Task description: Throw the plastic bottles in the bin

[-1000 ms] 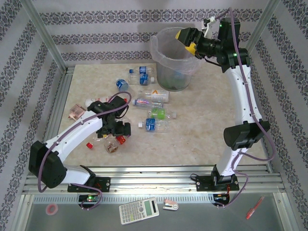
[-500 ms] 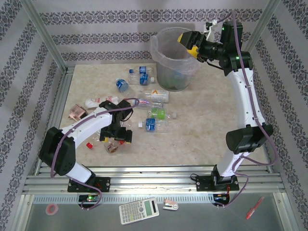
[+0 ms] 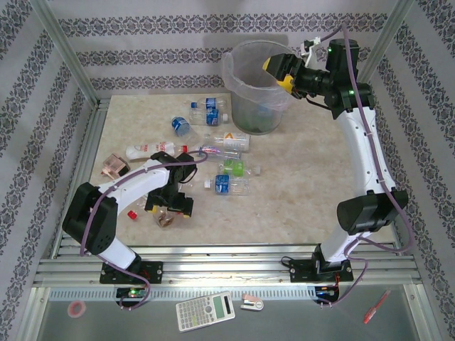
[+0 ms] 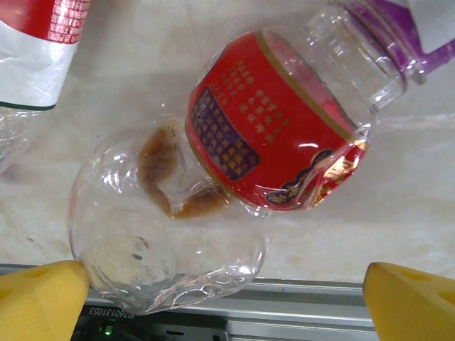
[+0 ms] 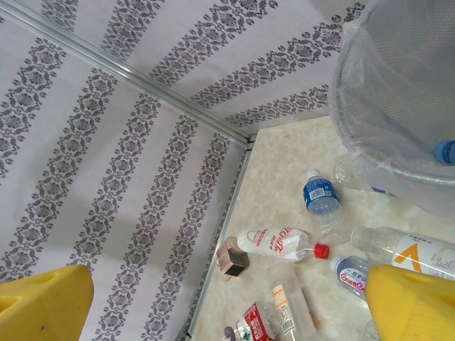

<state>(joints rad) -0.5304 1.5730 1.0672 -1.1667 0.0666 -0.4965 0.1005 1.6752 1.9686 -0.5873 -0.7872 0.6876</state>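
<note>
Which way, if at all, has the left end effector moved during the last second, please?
Yes: the left end effector has edged slightly toward the table's near rail.

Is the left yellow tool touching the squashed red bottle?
Cannot tell. In the left wrist view, one yellow finger of the open left tool meets the clear end of the squashed red bottle, but it might be hovering just above it.

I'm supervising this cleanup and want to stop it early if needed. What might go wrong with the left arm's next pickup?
1. The open left gripper sits with its fingertips over only the crumpled clear end of the crushed red-label bottle; closing there may slip off.
2. Brown residue inside the bottle might leak when squeezed.
</note>
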